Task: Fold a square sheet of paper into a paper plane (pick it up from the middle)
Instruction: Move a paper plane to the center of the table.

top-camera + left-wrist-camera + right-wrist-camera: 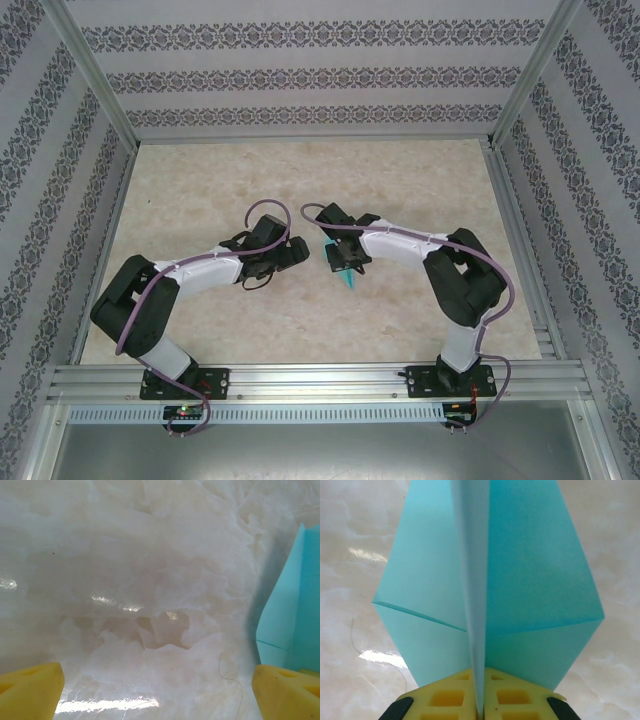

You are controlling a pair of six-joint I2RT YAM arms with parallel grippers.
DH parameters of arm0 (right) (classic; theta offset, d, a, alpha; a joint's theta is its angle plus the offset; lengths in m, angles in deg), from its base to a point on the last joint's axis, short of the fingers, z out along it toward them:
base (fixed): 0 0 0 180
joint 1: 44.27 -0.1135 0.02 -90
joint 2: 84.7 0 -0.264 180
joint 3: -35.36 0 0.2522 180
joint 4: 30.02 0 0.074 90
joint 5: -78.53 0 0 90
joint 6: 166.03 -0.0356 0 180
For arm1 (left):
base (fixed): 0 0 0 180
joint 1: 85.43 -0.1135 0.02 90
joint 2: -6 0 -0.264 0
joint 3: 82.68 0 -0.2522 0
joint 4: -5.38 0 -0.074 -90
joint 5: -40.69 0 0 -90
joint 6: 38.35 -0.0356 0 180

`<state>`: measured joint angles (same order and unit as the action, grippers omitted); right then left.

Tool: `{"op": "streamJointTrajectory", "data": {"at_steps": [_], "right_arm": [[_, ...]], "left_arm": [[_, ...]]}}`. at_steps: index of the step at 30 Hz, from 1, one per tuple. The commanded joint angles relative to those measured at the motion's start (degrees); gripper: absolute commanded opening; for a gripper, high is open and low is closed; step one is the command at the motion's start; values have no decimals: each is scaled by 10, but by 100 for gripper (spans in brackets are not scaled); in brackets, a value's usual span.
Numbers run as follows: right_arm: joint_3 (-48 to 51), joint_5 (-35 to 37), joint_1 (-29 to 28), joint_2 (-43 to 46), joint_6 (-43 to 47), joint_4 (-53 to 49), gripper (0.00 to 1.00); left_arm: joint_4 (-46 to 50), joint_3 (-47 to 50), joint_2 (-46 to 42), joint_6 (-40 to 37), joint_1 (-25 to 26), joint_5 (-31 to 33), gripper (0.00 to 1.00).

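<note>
The turquoise paper plane is folded into a kite shape with a raised centre crease. My right gripper is shut on that crease, its yellow fingers pressed together around the paper. From above, the plane's tip pokes out below the right gripper at mid-table. My left gripper is open just left of the plane, its yellow fingertips wide apart over bare table. One wing of the plane stands at the right edge of the left wrist view, just beyond the right fingertip.
The table top is pale marbled stone inside an aluminium frame with patterned walls. A thin dark hair lies on the surface near the left gripper. The two wrists sit close together at mid-table.
</note>
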<state>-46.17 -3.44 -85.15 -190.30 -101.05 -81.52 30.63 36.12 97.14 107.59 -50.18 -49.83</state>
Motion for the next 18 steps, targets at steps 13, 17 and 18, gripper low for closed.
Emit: {"op": "streamJointTrajectory", "data": {"at_steps": [13, 17, 18], "right_arm": [[3, 56, -15, -38, -23, 42, 19], [19, 45, -18, -45, -35, 65, 18], [23, 44, -19, -48, -40, 69, 16]], "left_arm": [[10, 9, -1, -9, -7, 12, 100], [9, 8, 1, -8, -7, 10, 100], [10, 8, 0, -8, -8, 9, 100]]}}
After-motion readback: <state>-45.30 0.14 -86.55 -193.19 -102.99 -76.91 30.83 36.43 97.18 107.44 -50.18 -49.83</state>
